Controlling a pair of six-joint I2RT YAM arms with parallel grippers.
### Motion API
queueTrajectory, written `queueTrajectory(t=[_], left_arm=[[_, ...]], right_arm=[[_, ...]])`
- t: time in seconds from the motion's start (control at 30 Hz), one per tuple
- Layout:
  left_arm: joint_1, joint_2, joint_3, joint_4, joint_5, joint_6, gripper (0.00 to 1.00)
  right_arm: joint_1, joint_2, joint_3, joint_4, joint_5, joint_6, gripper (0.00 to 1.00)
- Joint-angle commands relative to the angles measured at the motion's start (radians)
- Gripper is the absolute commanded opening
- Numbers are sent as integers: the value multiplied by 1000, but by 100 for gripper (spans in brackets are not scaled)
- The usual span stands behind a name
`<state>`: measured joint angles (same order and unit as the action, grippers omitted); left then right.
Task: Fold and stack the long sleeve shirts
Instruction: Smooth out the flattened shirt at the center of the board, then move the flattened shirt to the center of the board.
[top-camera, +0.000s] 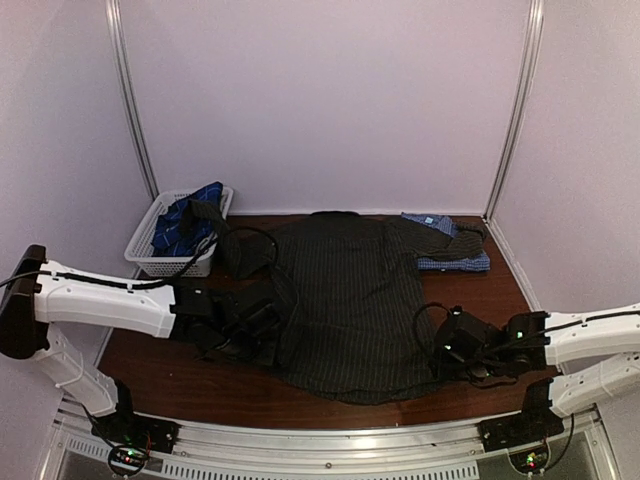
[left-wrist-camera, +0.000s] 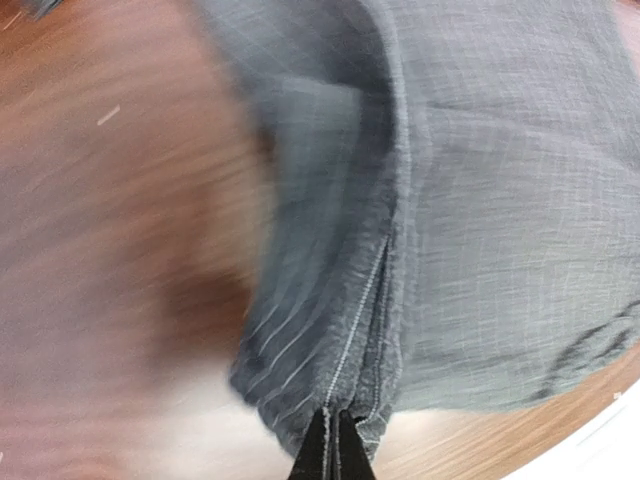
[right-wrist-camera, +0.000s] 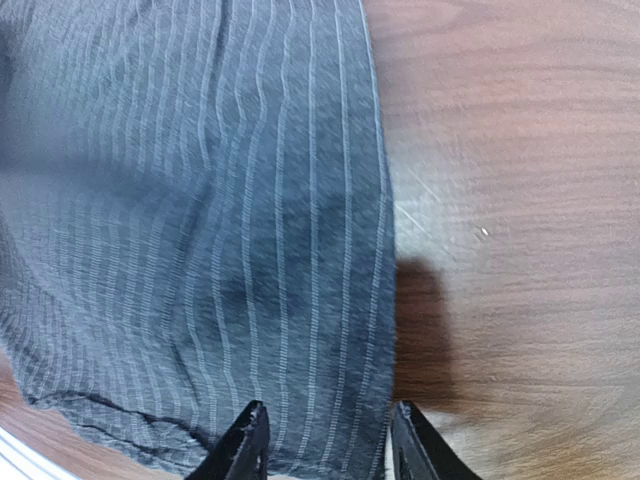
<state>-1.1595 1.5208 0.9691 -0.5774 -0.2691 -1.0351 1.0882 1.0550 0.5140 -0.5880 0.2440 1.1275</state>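
The charcoal-black pinstriped shirt (top-camera: 345, 300) lies spread flat in the middle of the table, collar toward the back. My left gripper (top-camera: 268, 335) is at its left lower side, shut on a stitched seam of the shirt (left-wrist-camera: 480, 200); the thin black fingertips (left-wrist-camera: 322, 450) pinch the bunched cloth. My right gripper (top-camera: 440, 355) is at the shirt's right lower edge, open, its fingers (right-wrist-camera: 245, 445) standing either side of the striped edge (right-wrist-camera: 200, 200). A blue-and-white check shirt (top-camera: 447, 252) lies folded at the back right. A navy plaid shirt (top-camera: 188, 225) sits in the basket.
The white mesh basket (top-camera: 145, 255) stands at the back left by the wall. Bare wooden tabletop (right-wrist-camera: 520, 150) shows to the right of the shirt's edge. White walls close in the back and both sides, and a metal rail runs along the near edge (top-camera: 330, 440).
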Motion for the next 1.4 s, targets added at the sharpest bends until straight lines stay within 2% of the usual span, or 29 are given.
queueTrajectory(t=[0.0,0.1,0.2,0.3,0.4,0.67,0.93,0.97,1.03,1.1,1.17,1.23,1.3,1.37], left_arm=[[44,-126,-154,-40,-12,-99,0],[50,-176,-237,-42,14,-128,0],[50,-227,-293,-56,35,-161,0],[53,-271,-336,-91,58,-182,0],[54,-318,-375,-142,99,-195,0],[54,-402,-458,-195,184,-218,0],[55,-392,-473,-175,217,-216,0],[56,-390,-472,-169,221,-209,0],[59,-384,-462,-172,223,-198,0],[67,-382,-442,-185,218,-173,14],[81,-385,-407,-208,202,-147,34],[106,-387,-356,-232,183,-113,47],[142,-384,-305,-243,176,-73,53],[188,-377,-251,-240,177,-28,55]], right_arm=[[5,-16,-56,27,-29,6,40],[7,-11,-78,48,-52,5,33],[8,-11,-84,46,-62,2,21],[10,-27,-78,8,-69,0,8],[10,-55,-78,-45,-89,-7,1],[23,-137,-132,-49,-209,-6,0],[76,-153,-174,-14,-273,33,0],[76,-156,-170,-23,-270,33,1],[76,-168,-145,-54,-250,31,11],[76,-179,-108,-83,-207,25,26],[75,-171,-57,-113,-159,12,41],[69,-144,7,-142,-107,-13,51],[43,-102,77,-171,-65,-53,57],[-16,-60,141,-175,-44,-114,59]])
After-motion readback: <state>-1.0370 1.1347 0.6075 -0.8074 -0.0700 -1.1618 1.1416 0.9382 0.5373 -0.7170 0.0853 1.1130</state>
